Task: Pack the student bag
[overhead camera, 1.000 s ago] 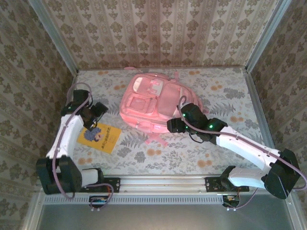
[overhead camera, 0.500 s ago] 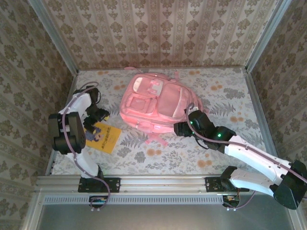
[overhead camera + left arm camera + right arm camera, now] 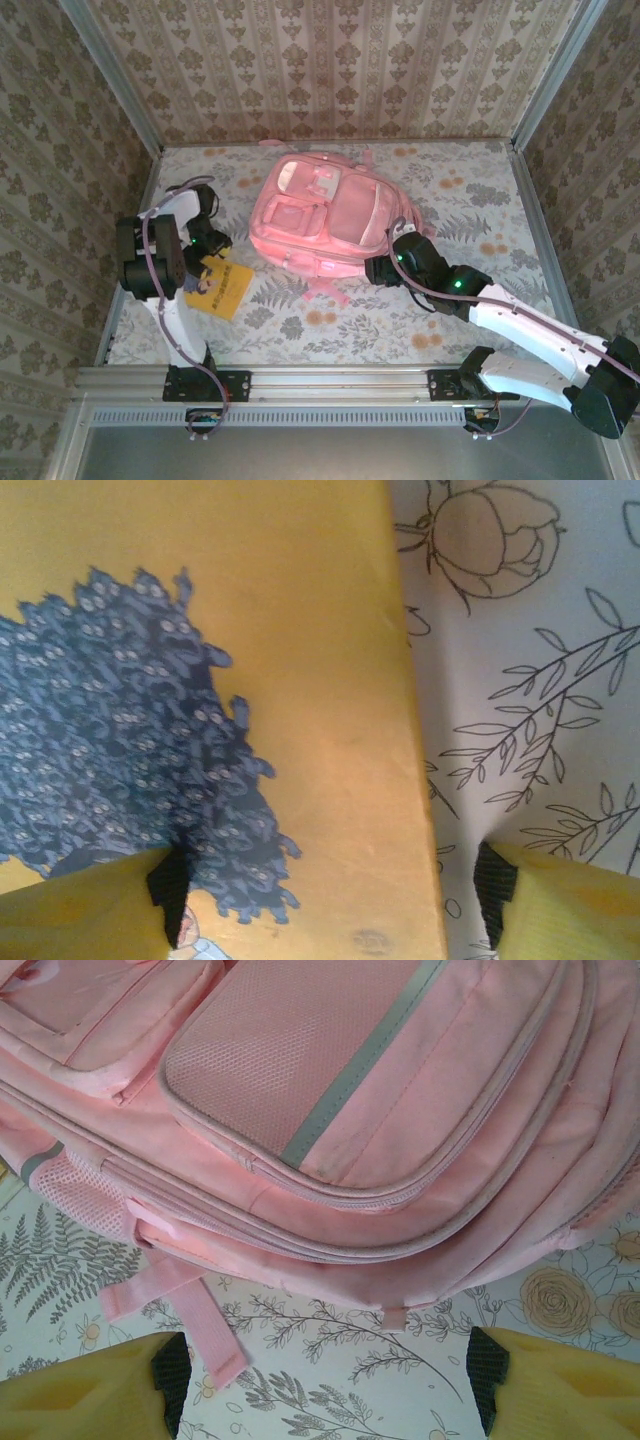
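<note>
The pink student bag (image 3: 318,212) lies front-up in the middle of the floral tablecloth (image 3: 400,325), toward the far wall, a strap trailing from its near edge. The right gripper (image 3: 374,268) hangs just beside that near edge, its fingers spread wide with only cloth between them. Left of the bag lies a yellow book (image 3: 228,288) with a blue drawing. The left gripper (image 3: 212,245) sits low over it, fingers apart, straddling the book's edge.
</note>
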Robot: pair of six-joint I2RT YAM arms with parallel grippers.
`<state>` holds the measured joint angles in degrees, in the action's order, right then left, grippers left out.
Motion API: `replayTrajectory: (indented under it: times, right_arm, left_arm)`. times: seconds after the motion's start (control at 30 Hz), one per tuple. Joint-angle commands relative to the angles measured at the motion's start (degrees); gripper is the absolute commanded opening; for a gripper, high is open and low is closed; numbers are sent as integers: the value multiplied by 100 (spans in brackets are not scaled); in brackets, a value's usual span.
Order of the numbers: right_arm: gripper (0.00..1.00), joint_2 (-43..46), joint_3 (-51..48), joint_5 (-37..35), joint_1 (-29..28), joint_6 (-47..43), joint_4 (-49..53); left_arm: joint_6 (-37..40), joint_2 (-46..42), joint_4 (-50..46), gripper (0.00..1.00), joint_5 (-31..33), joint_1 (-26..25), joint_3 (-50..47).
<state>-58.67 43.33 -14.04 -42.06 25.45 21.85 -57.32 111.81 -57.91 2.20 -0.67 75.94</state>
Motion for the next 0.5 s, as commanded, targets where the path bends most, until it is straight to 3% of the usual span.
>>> replayTrajectory:
  times: [0.0, 0.27, 0.33, 0.47]
  right_arm:
    - [76, -26, -9, -247, -20, -67, -31]
    - [75, -12, 69, -315, -21, -24, 6]
    - [75, -30, 94, -269, -21, -4, 8]
    - [74, -73, 174, -186, -28, 39, 60]
  left_arm:
    - [-94, 196, 159, 67, 0, -91, -313]
    - [-284, -358, 564, 10, -38, -264, -1153]
    - [-289, -495, 713, 1, -151, -266, -1356]
    - [-289, -787, 875, 0, -301, -269, -1659]
